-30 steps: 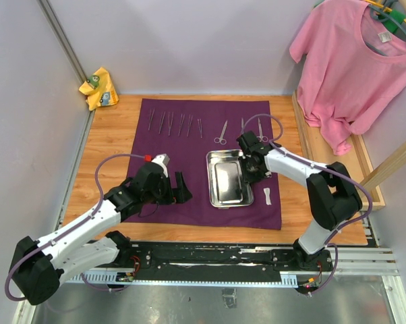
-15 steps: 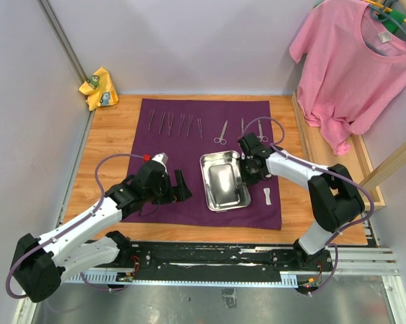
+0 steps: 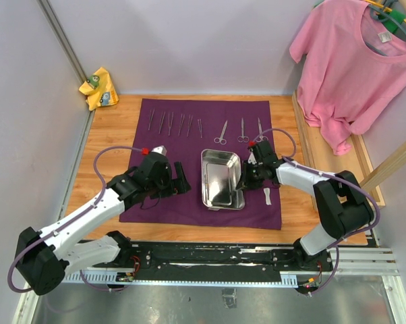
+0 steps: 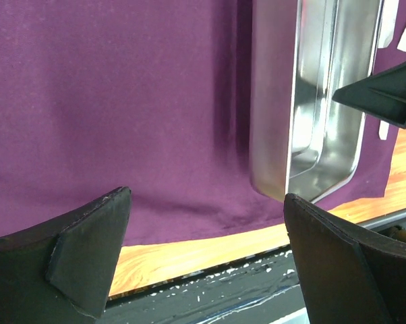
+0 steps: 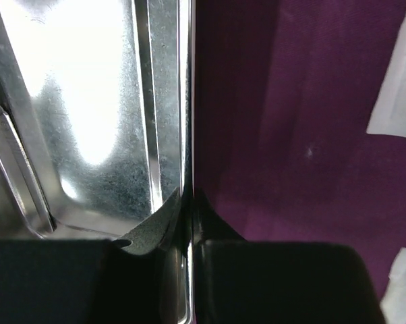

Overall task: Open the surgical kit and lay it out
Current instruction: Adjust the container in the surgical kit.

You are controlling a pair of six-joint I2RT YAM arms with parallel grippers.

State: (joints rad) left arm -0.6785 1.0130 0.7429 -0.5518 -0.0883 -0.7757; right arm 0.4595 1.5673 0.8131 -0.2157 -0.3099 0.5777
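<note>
Gleaming on the purple cloth (image 3: 189, 143), the steel tray (image 3: 220, 177) is clamped at its rim by the right tool (image 3: 243, 181); the left tool (image 3: 181, 181) is held wide open, empty.

No writing, number or brand can be read in any of the views. At the far left corner, the yellow rag (image 3: 98, 88) carries a small green and blue printed patch, but it is too small to tell letters from pattern. At the far right, the pink T-shirt (image 3: 351, 67) has a pale neck tag (image 3: 384, 35) inside its collar; whatever is printed on it is only a blur.
</note>
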